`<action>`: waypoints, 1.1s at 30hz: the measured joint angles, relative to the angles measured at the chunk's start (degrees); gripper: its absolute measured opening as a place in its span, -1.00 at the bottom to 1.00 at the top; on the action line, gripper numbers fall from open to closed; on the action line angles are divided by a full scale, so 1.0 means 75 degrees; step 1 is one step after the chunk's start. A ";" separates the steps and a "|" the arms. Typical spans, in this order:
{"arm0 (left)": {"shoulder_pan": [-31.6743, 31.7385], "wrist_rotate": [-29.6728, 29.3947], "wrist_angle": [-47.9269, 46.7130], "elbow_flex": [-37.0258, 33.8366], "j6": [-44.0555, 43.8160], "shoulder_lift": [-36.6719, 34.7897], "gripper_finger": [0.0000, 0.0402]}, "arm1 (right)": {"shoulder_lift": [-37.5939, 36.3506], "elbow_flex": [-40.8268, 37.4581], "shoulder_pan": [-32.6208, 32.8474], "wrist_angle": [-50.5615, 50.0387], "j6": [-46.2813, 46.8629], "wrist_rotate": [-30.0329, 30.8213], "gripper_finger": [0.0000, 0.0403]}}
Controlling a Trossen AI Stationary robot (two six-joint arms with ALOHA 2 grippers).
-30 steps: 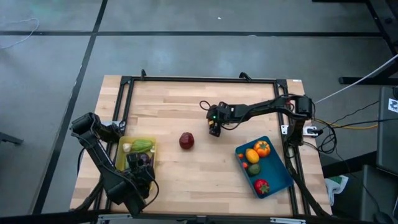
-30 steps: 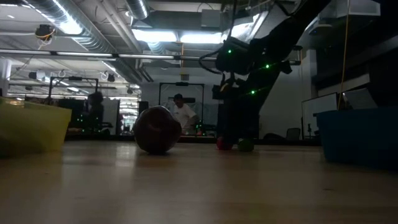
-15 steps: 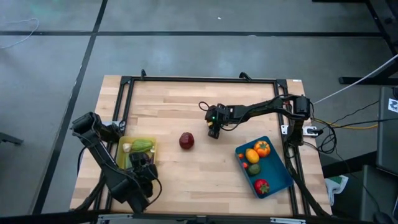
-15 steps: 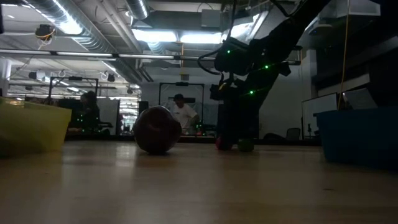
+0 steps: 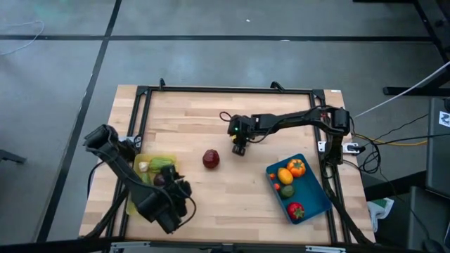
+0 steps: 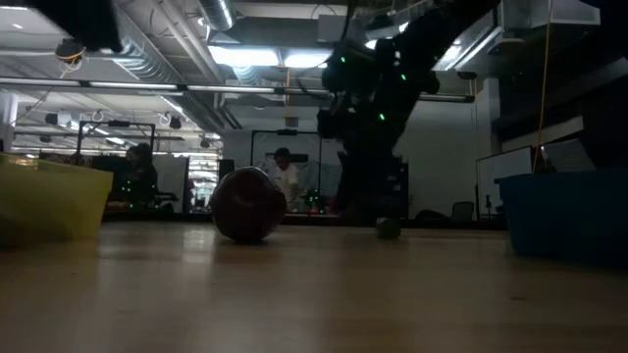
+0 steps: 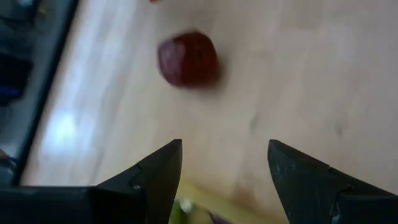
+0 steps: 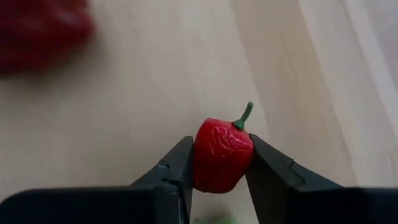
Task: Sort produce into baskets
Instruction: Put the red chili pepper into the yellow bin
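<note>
Right claw (image 8: 219, 163) is clamped on a red pepper (image 8: 222, 153), fingers pressing both flanks, green stem poking out the far end. In the high view the claw (image 5: 239, 149) sits mid-counter (image 5: 232, 105), a bit behind and right of the dark red apple (image 5: 210, 159). Grip looks centred, so no need to re-seat.

Next up, as I read it: carry the pepper to a basket. Blue basket (image 5: 315, 205) is on the right w/ an orange piece (image 5: 297, 167), a yellowish one, a green one and a red one already in it; yellow basket (image 5: 133, 199) on the left holds green and purple veg. Which one suits a pepper can't be settled from here; the yellow one holds the veg-looking stuff.

Tips: lift clear of the counter first, since a small green piece (image 6: 389, 227) lies on it close by the claw in the low view. Don't drag across the apple, it'll roll. Release low over a free spot in the basket so nothing bounces out.

Left claw (image 7: 221, 165) is a bit over half open, nothing in it, hanging by the yellow basket's near right corner and looking at the apple (image 7: 187, 59). Keep the two arms' paths apart.
</note>
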 joint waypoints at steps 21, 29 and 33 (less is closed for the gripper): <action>0.0900 -0.2808 0.0507 0.0000 0.1260 0.0000 0.16 | -0.0020 0.2275 0.0601 0.0509 0.1261 -0.3714 -0.45; 0.1186 -0.2939 0.0929 0.0000 0.1449 0.0000 0.16 | -0.0024 0.2305 0.1252 0.1849 0.1422 -0.3716 -0.45; 0.1198 -0.3036 0.1123 0.0000 0.1523 0.0000 0.16 | -0.0026 0.2305 0.1424 0.2088 0.1427 -0.3713 -0.45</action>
